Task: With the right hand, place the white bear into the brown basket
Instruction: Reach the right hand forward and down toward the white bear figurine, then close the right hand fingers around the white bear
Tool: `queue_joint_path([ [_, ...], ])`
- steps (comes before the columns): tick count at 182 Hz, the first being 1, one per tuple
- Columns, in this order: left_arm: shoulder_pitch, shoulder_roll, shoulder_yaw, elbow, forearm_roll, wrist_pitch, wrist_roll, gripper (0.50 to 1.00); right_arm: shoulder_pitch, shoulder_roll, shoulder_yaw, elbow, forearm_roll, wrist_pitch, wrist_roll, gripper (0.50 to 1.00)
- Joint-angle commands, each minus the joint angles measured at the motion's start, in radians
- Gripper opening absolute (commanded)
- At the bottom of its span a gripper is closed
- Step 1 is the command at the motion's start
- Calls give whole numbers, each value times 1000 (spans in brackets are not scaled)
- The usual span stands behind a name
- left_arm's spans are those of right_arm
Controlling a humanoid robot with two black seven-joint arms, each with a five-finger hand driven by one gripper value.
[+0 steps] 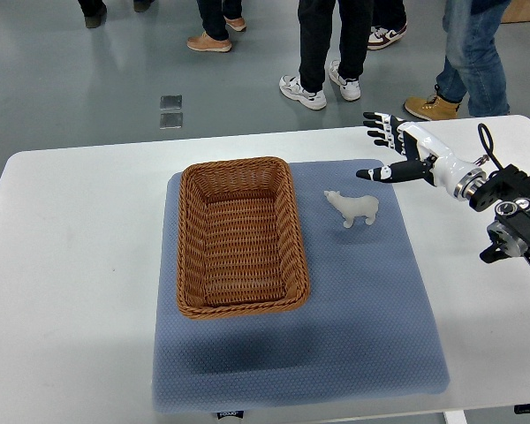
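A small white bear [354, 208] stands on the blue mat [362, 291], just right of the brown wicker basket [192, 247]. The basket is rectangular and holds nothing. My right hand [384, 146] comes in from the right edge and hovers above and to the right of the bear, apart from it. Its fingers are spread and hold nothing. The thumb [375, 173] points left toward the bear. The left arm does not show.
The mat lies on a white table [71, 265]. Several people's legs and shoes [322, 84] stand on the grey floor beyond the table's far edge. A dark cable and joint of my right arm [512, 221] sit at the table's right side.
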Motion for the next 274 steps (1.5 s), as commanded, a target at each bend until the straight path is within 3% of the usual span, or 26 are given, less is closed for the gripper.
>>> queue_joint_path([
  [1, 0, 0, 0, 0, -1, 0, -1, 1000, 17, -16, -59, 12, -107, 9, 20, 944],
  [84, 0, 0, 0, 0, 1, 0, 0, 1000, 122, -76, -264, 13, -250, -4, 20, 938],
  [122, 0, 0, 0, 0, -1, 0, 0, 1000, 128, -72, -312, 10, -288, -52, 10, 930],
  [171, 1, 0, 0, 0, -1, 0, 0, 1000, 155, -60, -355, -1, -305, -84, -8, 836],
  [234, 1, 0, 0, 0, -1, 0, 0, 1000, 156, -60, -364, -24, -351, -86, -10, 819],
  [274, 1, 0, 0, 0, 1, 0, 0, 1000, 155, -60, -365, -25, -373, -86, -10, 697],
])
